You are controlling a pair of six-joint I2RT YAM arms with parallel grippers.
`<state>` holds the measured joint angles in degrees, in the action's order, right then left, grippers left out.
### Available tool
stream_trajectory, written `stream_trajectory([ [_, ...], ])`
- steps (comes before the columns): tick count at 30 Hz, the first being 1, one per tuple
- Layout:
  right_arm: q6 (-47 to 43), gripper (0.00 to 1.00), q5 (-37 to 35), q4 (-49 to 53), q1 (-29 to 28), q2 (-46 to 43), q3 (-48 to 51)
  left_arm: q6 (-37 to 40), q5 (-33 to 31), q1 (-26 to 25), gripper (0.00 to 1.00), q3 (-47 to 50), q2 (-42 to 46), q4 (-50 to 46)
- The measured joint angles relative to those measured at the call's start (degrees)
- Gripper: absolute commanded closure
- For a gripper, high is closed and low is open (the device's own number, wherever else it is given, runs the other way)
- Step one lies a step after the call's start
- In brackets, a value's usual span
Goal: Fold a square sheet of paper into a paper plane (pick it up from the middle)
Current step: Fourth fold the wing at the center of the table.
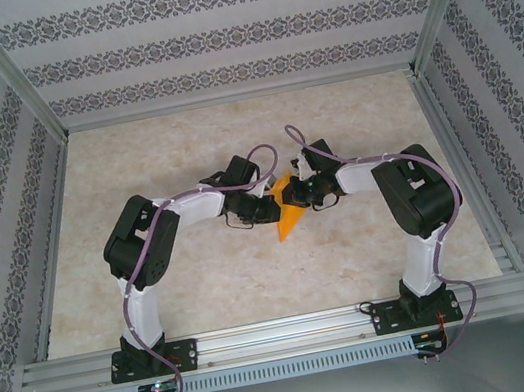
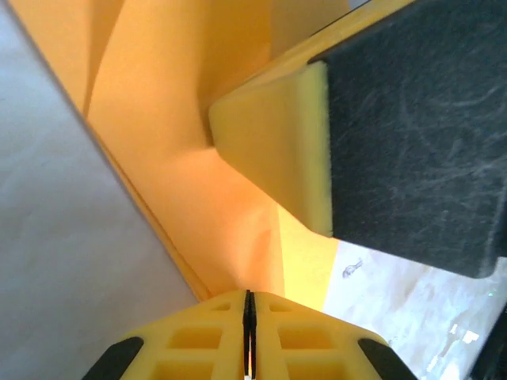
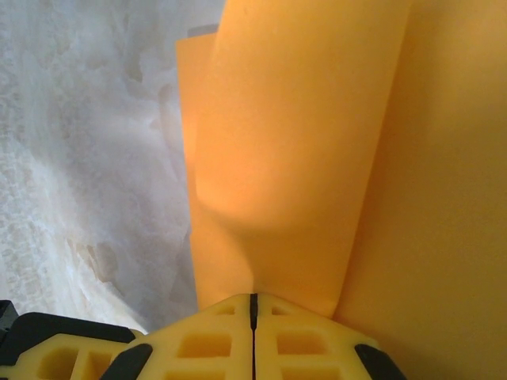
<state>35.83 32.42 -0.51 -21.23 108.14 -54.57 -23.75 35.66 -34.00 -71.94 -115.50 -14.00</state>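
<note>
Yellow fingertips of the left gripper (image 2: 247, 301) sit nearly together at the foot of its wrist view, not yet clamped on a creased edge of the paper plane (image 2: 190, 182); the right gripper (image 3: 253, 302) is closed tight on an orange fold, gripping from the opposite side; seen from above, the plane is a narrow orange wedge over the middle of the table (image 1: 207, 287), its tip toward the table's near edge, between both grippers; whether it rests on the table I cannot tell.
</note>
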Motion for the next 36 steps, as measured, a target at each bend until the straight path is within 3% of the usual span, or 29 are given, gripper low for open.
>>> stream_trajectory([
  [36,2.6,0.94,1.5,-0.2,0.1,-0.2,0.6,1.3,0.1,0.0,0.88,-1.9,-2.7,1.3],
])
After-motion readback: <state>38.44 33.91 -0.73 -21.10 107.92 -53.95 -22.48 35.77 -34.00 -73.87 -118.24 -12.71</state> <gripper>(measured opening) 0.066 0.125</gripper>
